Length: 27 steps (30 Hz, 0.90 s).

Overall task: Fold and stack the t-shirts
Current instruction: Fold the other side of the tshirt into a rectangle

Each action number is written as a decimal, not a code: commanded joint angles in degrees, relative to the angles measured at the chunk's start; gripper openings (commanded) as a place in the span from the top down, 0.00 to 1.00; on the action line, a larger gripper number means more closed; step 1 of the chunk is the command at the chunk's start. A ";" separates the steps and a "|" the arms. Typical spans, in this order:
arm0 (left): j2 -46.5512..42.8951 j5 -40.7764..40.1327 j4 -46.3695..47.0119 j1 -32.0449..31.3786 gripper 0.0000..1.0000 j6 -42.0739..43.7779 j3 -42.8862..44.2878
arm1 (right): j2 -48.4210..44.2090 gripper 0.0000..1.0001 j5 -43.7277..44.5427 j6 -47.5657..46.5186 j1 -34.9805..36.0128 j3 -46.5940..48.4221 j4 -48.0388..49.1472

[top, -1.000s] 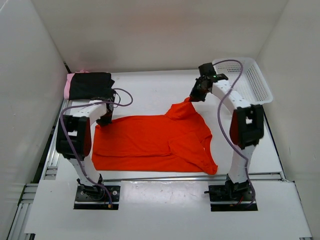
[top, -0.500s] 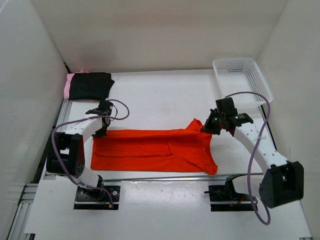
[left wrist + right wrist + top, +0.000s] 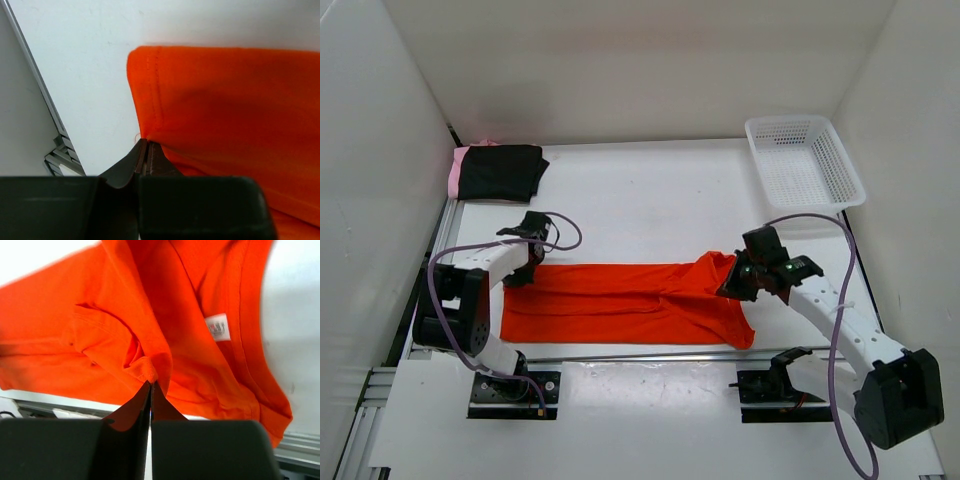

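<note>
The left arm [image 3: 482, 257] and the right arm [image 3: 840, 314] are built alike, with white tubular links joined by blocky black joints. A thin purple cable [image 3: 808, 216] loops along each. Flat black base plates [image 3: 510, 388] carry them. The fingers [image 3: 125, 171] are dark, tapering blades.

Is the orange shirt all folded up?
Half folded: the orange shirt lies as a long doubled strip, its ends pinched by the left gripper and right gripper.
</note>
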 commanded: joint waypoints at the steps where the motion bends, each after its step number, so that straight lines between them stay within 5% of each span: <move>1: -2.16 -1.87 -0.89 -0.88 0.90 -0.14 -1.43 | -1.12 1.00 0.71 1.54 1.56 -2.75 -1.04; 21: -0.93 -2.93 -0.89 -0.88 0.90 -0.14 0.42 | -2.87 1.00 -1.75 2.77 4.47 -7.07 -2.88; 27: -0.40 -3.45 -1.41 -0.88 0.80 -0.14 -1.60 | -2.26 1.00 -1.75 2.77 4.47 -8.12 -2.88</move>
